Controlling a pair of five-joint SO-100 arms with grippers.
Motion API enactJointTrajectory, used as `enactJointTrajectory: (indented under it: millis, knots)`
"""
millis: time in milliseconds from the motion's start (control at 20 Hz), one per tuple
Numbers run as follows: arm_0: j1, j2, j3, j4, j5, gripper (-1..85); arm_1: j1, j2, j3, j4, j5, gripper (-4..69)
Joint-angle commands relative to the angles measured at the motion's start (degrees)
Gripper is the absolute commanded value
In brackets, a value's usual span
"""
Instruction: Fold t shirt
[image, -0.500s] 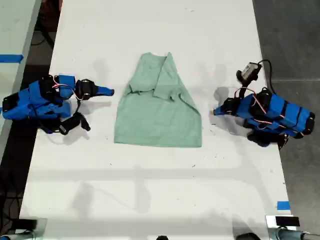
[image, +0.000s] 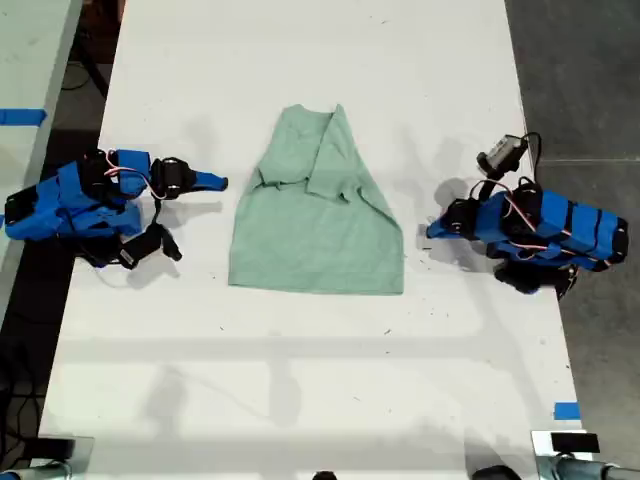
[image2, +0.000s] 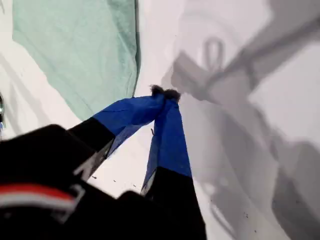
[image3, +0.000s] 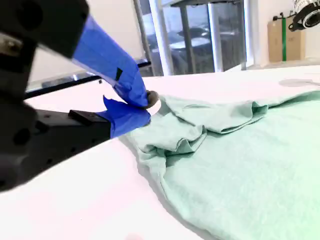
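The shirt is seen on the table with both sleeves folded in, the first gripper and second gripper are shut and empty beside it, and lifting its bottom edge seems next.

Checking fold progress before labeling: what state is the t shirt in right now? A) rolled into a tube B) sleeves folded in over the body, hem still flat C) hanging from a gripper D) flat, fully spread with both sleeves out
B: the exterior view shows the t shirt lying on the table narrow at the collar end, sleeve cloth folded onto the body, wide hem flat; neither gripper holds it.
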Motion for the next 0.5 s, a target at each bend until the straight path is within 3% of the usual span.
enactJointTrajectory:
  millis: [0, 250, 450]
  knots:
    - [-0.5, 0.5, 0.3, 0.1, -1.0, -0.1, -3.4, -7.2, -6.4, -1.8, 1.7, -1.8]
    - [-0.4, 0.5, 0.3, 0.0, -1.0, -0.1, -13.2, -56.3, -33.4, -9.4, 6.9, -1.7]
    - [-0.4, 0.5, 0.3, 0.2, -1.0, -0.1, -13.7, -77.7, -42.0, -18.4, 4.0, 19.2]
